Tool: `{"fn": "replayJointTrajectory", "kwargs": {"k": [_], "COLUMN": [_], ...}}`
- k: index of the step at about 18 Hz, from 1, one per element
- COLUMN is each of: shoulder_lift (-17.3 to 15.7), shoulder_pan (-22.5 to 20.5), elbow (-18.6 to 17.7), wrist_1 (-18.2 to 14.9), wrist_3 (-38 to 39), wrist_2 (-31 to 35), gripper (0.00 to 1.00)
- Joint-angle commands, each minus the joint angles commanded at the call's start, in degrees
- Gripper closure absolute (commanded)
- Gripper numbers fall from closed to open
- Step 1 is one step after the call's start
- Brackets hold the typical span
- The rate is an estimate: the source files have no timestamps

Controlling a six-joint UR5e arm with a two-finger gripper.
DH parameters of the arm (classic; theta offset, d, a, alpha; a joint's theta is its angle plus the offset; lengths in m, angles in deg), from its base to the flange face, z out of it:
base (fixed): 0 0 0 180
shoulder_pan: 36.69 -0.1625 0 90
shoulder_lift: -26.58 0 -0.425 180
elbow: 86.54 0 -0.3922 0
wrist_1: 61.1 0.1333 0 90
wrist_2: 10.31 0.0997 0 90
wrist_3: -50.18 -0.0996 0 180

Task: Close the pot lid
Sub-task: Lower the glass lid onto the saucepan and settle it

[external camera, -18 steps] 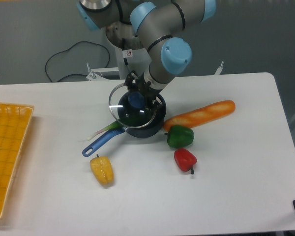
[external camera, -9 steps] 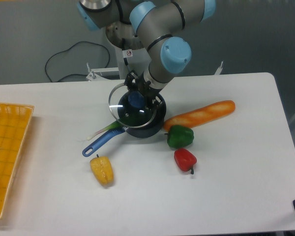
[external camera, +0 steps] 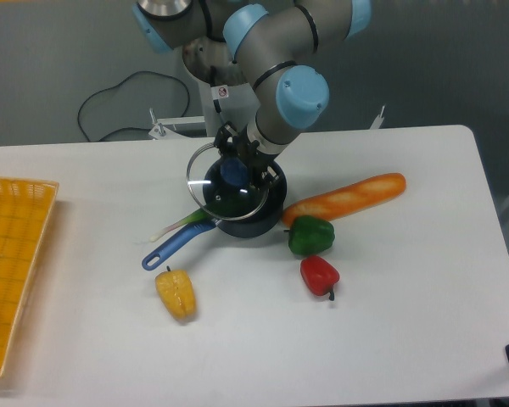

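The dark pot (external camera: pixel 253 212) stands mid-table, its long blue handle (external camera: pixel 175 244) pointing to the lower left. The glass lid (external camera: pixel 210 197) with its thin metal rim hangs tilted over the pot's left side, its rim reaching past the pot's left edge. My gripper (external camera: pixel 236 170) comes down from above and is shut on the lid's blue knob (external camera: pixel 233 172). The pot's inside is mostly hidden behind the lid and the gripper.
A long orange bread loaf (external camera: pixel 346 197) lies right of the pot, with a green pepper (external camera: pixel 310 235) and a red pepper (external camera: pixel 320 275) below it. A yellow pepper (external camera: pixel 176 293) lies near the handle's end, a green stalk (external camera: pixel 183 224) beside the handle. A yellow basket (external camera: pixel 13 263) sits at the left edge.
The lid and the gripper have hardly moved. Nothing else has moved.
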Motion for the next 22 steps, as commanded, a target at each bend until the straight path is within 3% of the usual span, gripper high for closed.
{"fn": "replayJointTrajectory", "kwargs": {"k": [20, 22], "shoulder_lift": [0.6, 0.8], "shoulder_pan": [0.0, -0.1], "elbow": [0.3, 0.4], "wrist_1": [-0.2, -0.2], "wrist_3": [-4.4, -4.5], "wrist_2": [3.5, 3.4], "gripper": [0.32, 0.27]}}
